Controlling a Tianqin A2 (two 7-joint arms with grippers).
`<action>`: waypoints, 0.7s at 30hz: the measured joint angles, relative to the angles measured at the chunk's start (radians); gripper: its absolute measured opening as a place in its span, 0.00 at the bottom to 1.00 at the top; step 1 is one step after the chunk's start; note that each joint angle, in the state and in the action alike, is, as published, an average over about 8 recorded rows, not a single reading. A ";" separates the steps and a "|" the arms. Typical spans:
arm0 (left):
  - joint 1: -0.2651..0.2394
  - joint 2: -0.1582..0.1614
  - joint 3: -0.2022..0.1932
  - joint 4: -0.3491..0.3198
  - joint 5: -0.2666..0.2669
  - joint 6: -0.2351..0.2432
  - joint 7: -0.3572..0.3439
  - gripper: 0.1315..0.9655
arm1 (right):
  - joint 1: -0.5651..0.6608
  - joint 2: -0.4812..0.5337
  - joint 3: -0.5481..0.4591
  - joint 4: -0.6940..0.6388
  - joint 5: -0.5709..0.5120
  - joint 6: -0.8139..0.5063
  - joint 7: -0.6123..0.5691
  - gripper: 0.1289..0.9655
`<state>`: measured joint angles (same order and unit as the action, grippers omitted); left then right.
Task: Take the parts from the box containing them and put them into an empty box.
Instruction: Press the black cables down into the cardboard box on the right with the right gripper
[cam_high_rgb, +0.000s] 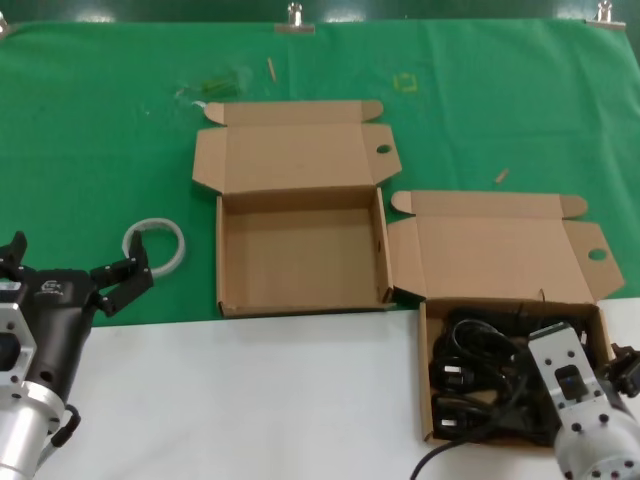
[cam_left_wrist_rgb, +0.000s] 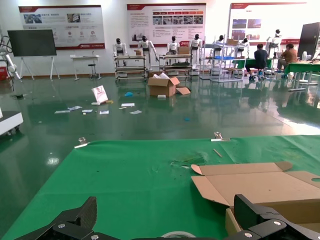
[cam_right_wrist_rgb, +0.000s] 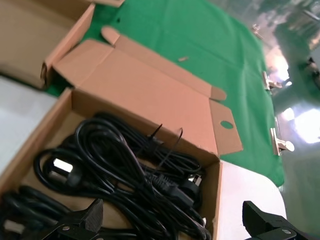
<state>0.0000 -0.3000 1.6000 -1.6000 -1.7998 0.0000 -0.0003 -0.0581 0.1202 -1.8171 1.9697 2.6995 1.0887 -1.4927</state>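
Black power cords (cam_high_rgb: 480, 375) lie in a tangled pile inside the cardboard box (cam_high_rgb: 424, 385) on the right. The right gripper (cam_right_wrist_rgb: 175, 220) hangs over them with fingers spread apart, holding nothing. The empty box (cam_high_rgb: 300, 300) sits beside it. The left gripper (cam_high_rgb: 120, 280) waits near the white tape ring (cam_high_rgb: 155, 246), open too.
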 joint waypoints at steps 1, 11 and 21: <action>0.000 0.000 0.000 0.000 0.000 0.000 0.000 1.00 | 0.009 0.000 0.009 -0.005 0.010 0.008 -0.032 1.00; 0.000 0.000 0.000 0.000 0.000 0.000 0.000 1.00 | 0.069 0.000 0.156 -0.096 0.050 -0.016 -0.335 1.00; 0.000 0.000 0.000 0.000 0.000 0.000 0.000 1.00 | 0.116 -0.001 0.259 -0.188 0.053 -0.102 -0.498 1.00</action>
<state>0.0000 -0.3000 1.6000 -1.6000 -1.7997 0.0000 -0.0003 0.0575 0.1194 -1.5578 1.7818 2.7528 0.9870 -1.9909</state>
